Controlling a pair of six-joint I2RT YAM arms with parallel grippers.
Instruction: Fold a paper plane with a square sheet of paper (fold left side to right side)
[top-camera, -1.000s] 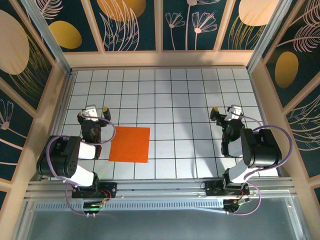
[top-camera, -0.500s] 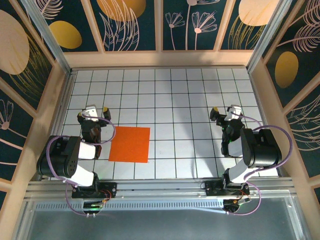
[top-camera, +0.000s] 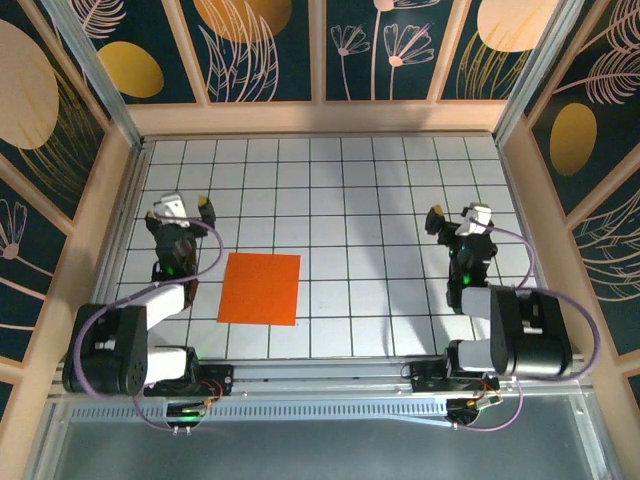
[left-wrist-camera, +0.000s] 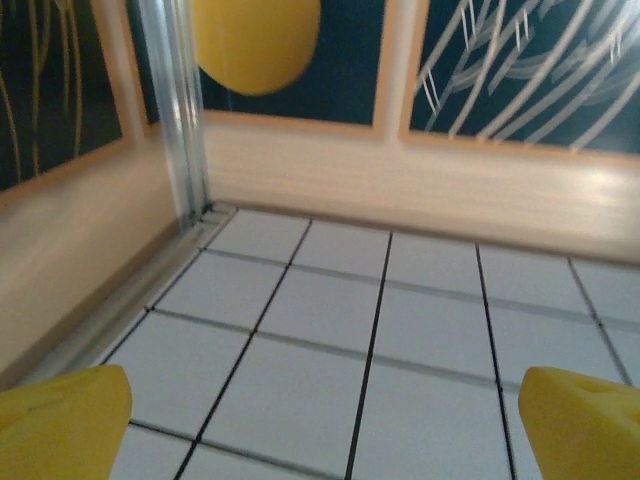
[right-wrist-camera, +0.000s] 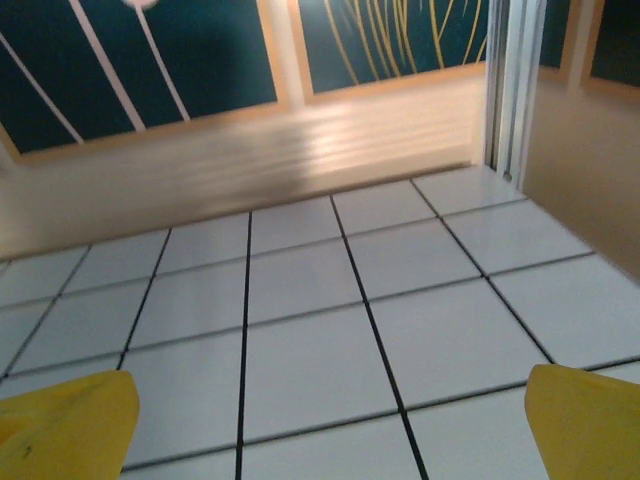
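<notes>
paper: the square sheet of paper (top-camera: 260, 288) lay flat, left of centre, toward the near edge.
left gripper (top-camera: 181, 210): spread wide, empty, just far-left of the sheet.
right gripper (top-camera: 457, 213): spread wide, empty, well to its right.

A white bench top ruled with a black grid of squares (top-camera: 400, 200) fills the middle of the overhead view. A low pale wooden wall (top-camera: 320, 118) borders its far edge, with matching wooden side walls on the left (top-camera: 95, 230) and right (top-camera: 545, 230). Above them stand dark teal panels painted with gold ovals and pale outlined flowers (top-camera: 385, 50). Silver aluminium posts rise at the far left corner (top-camera: 93, 65) and far right corner (top-camera: 548, 70). A silver slotted metal rail (top-camera: 320, 375) runs along the near edge.
</notes>
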